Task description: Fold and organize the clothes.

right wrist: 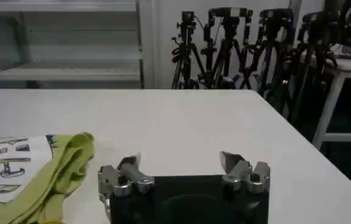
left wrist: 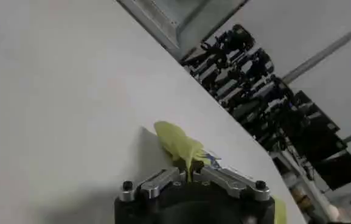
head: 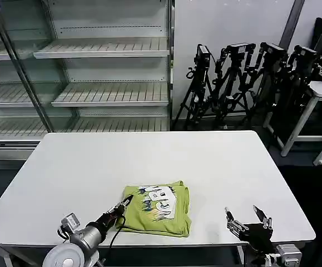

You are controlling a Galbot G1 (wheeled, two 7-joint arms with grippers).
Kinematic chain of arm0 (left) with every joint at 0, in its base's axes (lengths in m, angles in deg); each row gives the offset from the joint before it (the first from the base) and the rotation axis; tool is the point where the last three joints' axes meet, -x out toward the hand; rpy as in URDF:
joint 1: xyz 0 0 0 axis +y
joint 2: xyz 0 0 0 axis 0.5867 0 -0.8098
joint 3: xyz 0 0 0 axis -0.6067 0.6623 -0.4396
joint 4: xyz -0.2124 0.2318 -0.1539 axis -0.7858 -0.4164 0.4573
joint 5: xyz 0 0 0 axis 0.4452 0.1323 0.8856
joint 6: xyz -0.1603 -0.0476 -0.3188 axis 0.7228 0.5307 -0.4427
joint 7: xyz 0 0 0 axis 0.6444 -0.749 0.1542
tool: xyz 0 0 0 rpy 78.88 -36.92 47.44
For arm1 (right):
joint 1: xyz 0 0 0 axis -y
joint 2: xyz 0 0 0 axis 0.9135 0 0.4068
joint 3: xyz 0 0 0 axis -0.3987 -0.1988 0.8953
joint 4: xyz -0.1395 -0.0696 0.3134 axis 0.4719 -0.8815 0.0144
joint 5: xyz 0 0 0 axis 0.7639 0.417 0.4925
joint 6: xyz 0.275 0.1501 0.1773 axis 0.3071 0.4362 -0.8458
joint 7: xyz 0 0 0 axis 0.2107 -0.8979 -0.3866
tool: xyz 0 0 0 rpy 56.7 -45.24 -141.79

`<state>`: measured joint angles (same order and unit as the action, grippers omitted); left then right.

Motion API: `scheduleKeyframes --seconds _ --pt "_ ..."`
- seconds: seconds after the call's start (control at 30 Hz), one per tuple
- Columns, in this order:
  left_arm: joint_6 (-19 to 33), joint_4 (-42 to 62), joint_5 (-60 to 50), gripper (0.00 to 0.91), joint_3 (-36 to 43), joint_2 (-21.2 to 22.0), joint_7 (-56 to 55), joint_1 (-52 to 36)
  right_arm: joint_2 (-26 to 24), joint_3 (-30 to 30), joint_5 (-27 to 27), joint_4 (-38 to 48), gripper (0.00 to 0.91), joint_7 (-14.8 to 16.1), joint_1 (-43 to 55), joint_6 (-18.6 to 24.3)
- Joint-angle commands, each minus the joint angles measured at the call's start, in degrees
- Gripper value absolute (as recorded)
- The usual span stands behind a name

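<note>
The clothes are one lime-green T-shirt [head: 158,208], folded into a compact rectangle near the front edge of the white table [head: 149,161]. A white printed graphic shows on its top face. My left gripper [head: 126,201] is shut on the shirt's left edge; in the left wrist view a pinch of the lime shirt fabric [left wrist: 178,145] rises from between the left gripper's [left wrist: 189,173] closed jaws. My right gripper [head: 247,217] hovers open over the table's front right, apart from the shirt. In the right wrist view the right gripper [right wrist: 181,161] holds nothing, and the shirt [right wrist: 41,173] lies beside it.
An empty metal shelving unit [head: 94,72] stands behind the table. Several black camera tripods [head: 244,78] cluster at the back right, next to a white side table [head: 316,105]. Bare tabletop stretches behind and to both sides of the shirt.
</note>
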<state>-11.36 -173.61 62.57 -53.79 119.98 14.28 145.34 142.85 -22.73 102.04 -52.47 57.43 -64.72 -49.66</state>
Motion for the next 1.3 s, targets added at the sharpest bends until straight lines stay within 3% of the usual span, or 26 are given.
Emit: scheduleKeyframes --seconds 0.03,0.23,0.3,0.47,0.63,0.77,0.9,1.0,1.17,1.3 --pt "-0.1 -1.0 5.1 0.020 -4.5 3.7 -0.1 1.8 0.3 -0.2 0.1 0.2 0.907 0.0 0.5 0.0" --pt "-1.6 -0.6 8.3 0.030 -16.2 -0.2 0.1 1.6 0.9 -0.7 0.4 0.7 0.907 0.1 1.6 0.0" --pt "-2.6 0.0 9.3 0.020 -23.9 -4.0 0.8 1.5 1.1 -1.1 0.4 0.9 0.907 0.2 2.1 0.1" --pt "-2.8 0.4 2.8 0.020 -35.3 -15.3 4.4 3.6 1.1 -1.6 1.5 0.9 0.907 0.1 4.4 -0.1" --pt "-2.8 -0.8 -6.2 0.030 -46.5 -30.6 11.5 6.9 1.1 -3.0 1.7 1.3 0.907 0.1 6.7 -0.1" --pt "-2.8 -2.0 -9.6 0.020 -48.2 -38.0 12.2 7.5 1.3 -4.0 1.8 1.4 0.907 0.3 7.6 -0.1" --pt "-2.7 -7.2 -16.7 0.020 -41.4 -38.7 12.4 7.3 1.4 -4.0 2.5 1.4 0.907 0.6 8.1 -0.1" --pt "-0.9 -9.6 -25.4 0.030 -32.4 -35.0 12.1 9.8 1.9 -3.9 2.4 1.6 0.907 0.9 7.6 0.3" --pt "4.2 -5.6 -46.5 0.030 -6.2 -28.5 11.8 9.1 2.8 -3.5 0.9 1.0 0.907 1.4 5.6 1.2" --pt "5.0 -2.6 -52.3 0.030 4.2 -23.1 9.6 5.6 3.6 -3.3 -0.5 -0.1 0.907 1.5 4.1 1.7"
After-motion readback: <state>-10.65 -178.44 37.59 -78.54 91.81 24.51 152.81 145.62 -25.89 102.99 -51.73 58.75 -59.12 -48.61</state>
